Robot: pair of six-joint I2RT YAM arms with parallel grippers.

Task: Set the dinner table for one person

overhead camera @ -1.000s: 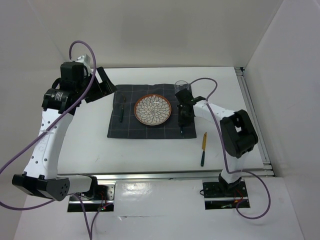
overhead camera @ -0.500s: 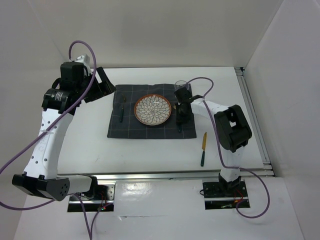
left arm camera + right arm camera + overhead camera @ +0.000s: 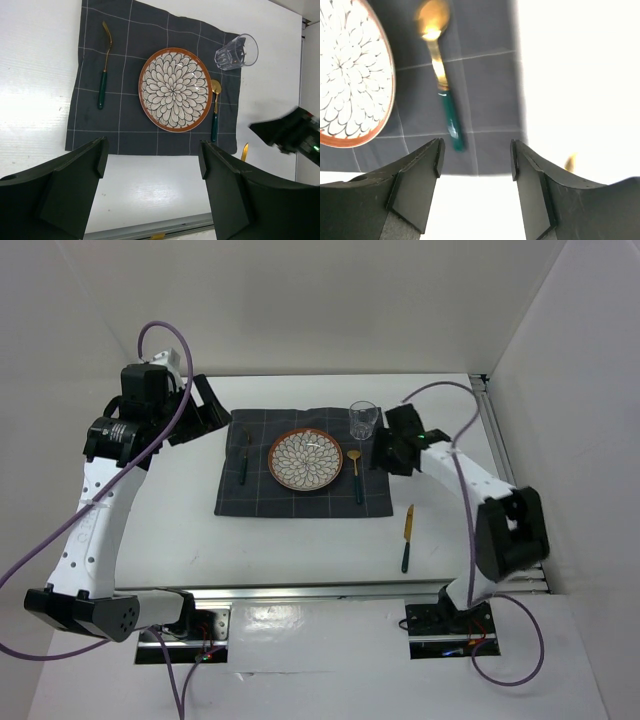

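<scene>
The white dinner table [image 3: 300, 540] carries a dark grey grid mat [image 3: 250, 495]. On the mat lie a patterned plate [image 3: 305, 460], a green-handled fork [image 3: 243, 462] left of it and a gold spoon [image 3: 356, 475] right of it. A clear glass [image 3: 363, 420] stands at the mat's far right corner. A gold knife [image 3: 407, 538] lies on bare table right of the mat. My right gripper [image 3: 382, 454] is open and empty, just right of the spoon [image 3: 441, 75]. My left gripper [image 3: 212, 418] is open and empty, raised off the mat's far left corner.
A metal rail [image 3: 505, 470] runs along the table's right edge, and white walls close the back and sides. The left wrist view shows the plate [image 3: 174, 89], fork [image 3: 104, 65], glass [image 3: 236, 51] and the right gripper [image 3: 285, 132] from above.
My right gripper has drawn back to the right, off the spoon, which now lies uncovered on the mat. The left arm has not moved.
</scene>
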